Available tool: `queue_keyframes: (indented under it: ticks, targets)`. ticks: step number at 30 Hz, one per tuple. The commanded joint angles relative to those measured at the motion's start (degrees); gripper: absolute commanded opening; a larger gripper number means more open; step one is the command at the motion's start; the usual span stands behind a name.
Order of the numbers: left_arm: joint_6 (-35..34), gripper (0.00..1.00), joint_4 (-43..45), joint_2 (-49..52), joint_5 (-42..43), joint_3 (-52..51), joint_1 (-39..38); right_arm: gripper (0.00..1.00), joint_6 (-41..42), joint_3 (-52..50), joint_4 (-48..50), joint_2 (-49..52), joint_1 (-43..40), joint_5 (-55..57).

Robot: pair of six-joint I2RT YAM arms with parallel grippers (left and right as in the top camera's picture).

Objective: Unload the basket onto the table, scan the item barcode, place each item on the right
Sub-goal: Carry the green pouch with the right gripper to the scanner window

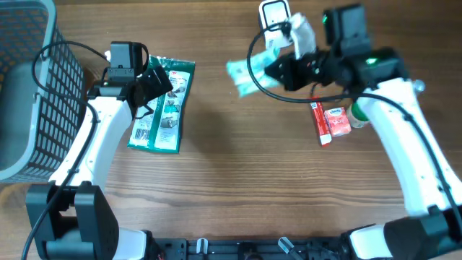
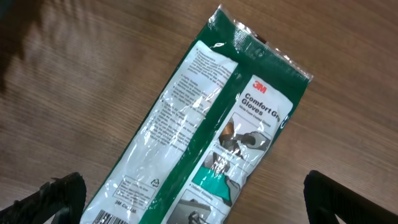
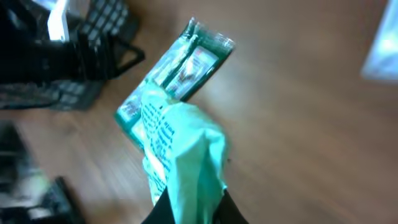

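A green and white glove packet (image 1: 162, 105) lies flat on the wooden table at the left. My left gripper (image 1: 154, 85) hovers over its upper end, open, with the fingertips (image 2: 53, 199) far apart on either side of the packet (image 2: 217, 130) and nothing between them. A barcode (image 2: 102, 218) shows at the packet's lower left corner. My right gripper (image 1: 268, 72) is shut on a pale mint-green pouch (image 1: 244, 74), held above the table's upper middle. In the right wrist view the pouch (image 3: 180, 149) sticks out from the gripper (image 3: 189, 211).
A white device stands at the back, just behind the right arm. A red box (image 1: 320, 123), a small red-and-white box (image 1: 338, 119) and a green-white item (image 1: 357, 115) lie at the right. A grey wire basket (image 1: 29, 87) fills the left edge.
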Motion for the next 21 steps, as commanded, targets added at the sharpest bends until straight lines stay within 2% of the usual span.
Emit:
queue_keyframes:
  ticks: [1,5,8,15,19,21]
  targets:
    - [-1.0,1.0,0.2,0.1,0.1,0.3,-0.1,0.04,-15.0,6.4,-0.2,-1.0,0.1,11.8]
    - [-1.0,1.0,0.2,0.1,0.1,0.3,-0.1,0.04,-21.3,6.2,4.2,1.2,0.3,17.0]
    - [-1.0,1.0,0.2,0.1,0.1,0.3,-0.1,0.04,-30.4,6.2,9.0,5.8,0.3,20.2]
    - [-1.0,1.0,0.2,0.1,0.1,0.3,-0.1,0.04,-32.5,6.2,27.6,18.8,0.5,39.5]
    - [-1.0,1.0,0.2,0.1,0.1,0.3,-0.1,0.04,-42.5,6.2,39.1,25.1,0.5,39.9]
    - [-1.0,1.0,0.2,0.1,0.1,0.3,-0.1,0.04,-43.6,6.2,43.5,26.9,0.5,39.9]
